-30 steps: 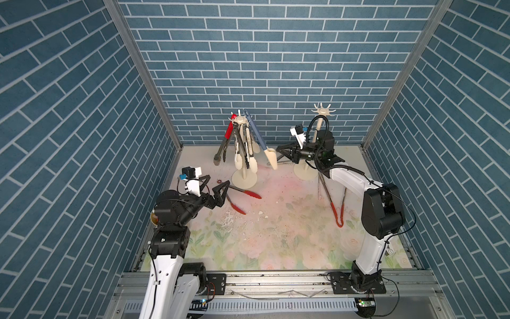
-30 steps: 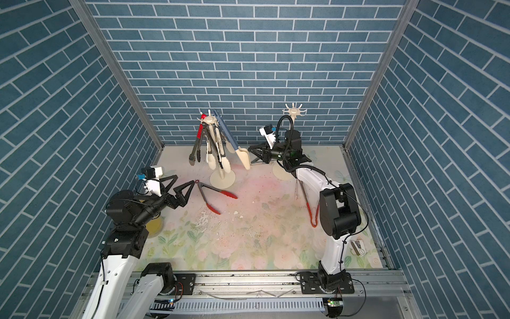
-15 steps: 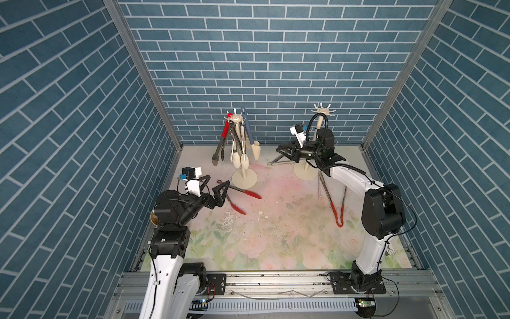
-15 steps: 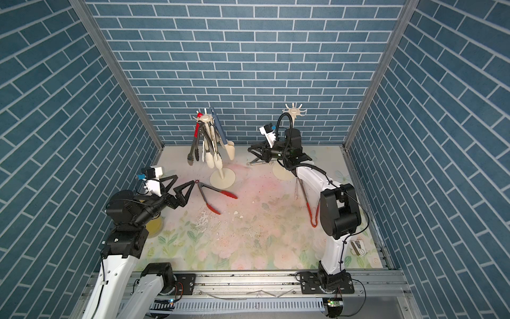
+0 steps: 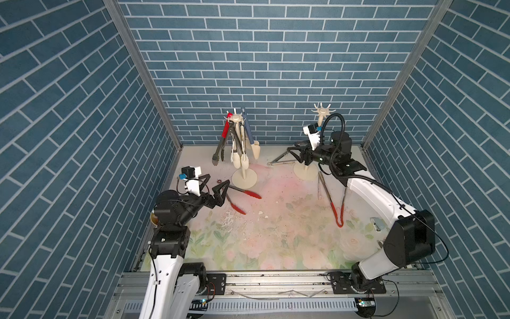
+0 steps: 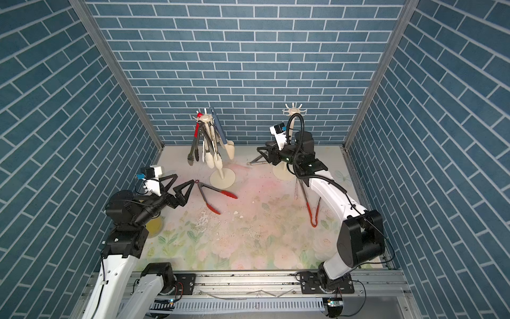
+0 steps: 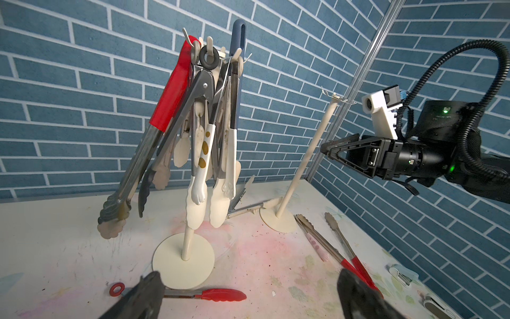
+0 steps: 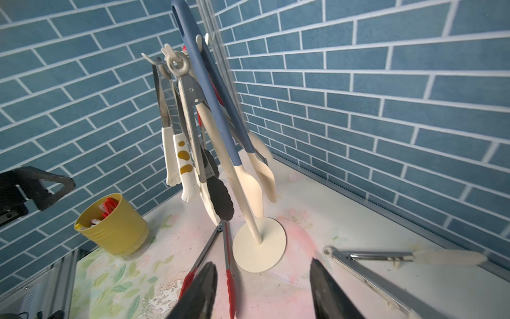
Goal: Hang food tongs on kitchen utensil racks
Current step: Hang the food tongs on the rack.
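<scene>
Now, your right arm (image 5: 372, 193) stretches toward the loaded rack (image 5: 244, 179), the right hand (image 5: 292, 147) parted and empty above cream-tipped tongs (image 8: 447, 258) lying on the surface (image 5: 276, 234). Your left hand (image 5: 218, 177) hovers wide open by red-tipped tongs (image 5: 252, 194); wrist views show only the finger ends.

Blue brick walls (image 5: 276, 69); pastel floral mat (image 5: 276, 243); red-tipped tongs (image 5: 248, 193); yellow cup (image 8: 116, 223)

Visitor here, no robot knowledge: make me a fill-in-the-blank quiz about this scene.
1. The rack nearest the right end effector is ___.
2. The cup by the wall is ___.
3. The tongs lying before the left end effector have ___ tips.
Missing words: empty; yellow; red.
</scene>
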Controlling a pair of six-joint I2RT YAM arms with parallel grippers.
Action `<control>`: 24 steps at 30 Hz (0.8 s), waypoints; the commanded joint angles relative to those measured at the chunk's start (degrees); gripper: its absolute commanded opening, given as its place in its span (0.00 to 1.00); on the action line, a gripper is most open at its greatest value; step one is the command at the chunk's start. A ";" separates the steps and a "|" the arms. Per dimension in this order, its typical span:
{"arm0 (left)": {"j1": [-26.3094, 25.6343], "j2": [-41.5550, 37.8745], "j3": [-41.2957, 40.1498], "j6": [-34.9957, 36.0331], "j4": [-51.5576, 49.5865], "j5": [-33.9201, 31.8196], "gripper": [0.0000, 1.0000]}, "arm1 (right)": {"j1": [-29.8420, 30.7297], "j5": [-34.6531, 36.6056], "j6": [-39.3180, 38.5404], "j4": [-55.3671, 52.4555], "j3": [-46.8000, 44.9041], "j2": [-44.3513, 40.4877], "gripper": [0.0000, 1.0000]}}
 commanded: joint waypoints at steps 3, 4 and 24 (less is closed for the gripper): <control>-0.20 1.99 -0.40 -1.02 4.48 1.36 0.99 | -0.20 10.99 -4.50 -2.13 -5.57 -7.33 0.59; -0.20 2.46 -0.31 -1.37 5.36 1.84 0.99 | -0.22 12.65 -4.65 -2.92 -6.46 -8.79 0.59; -16.31 13.46 13.02 10.36 4.25 -0.87 0.99 | -0.31 34.92 -1.40 -16.43 -19.19 -30.82 0.68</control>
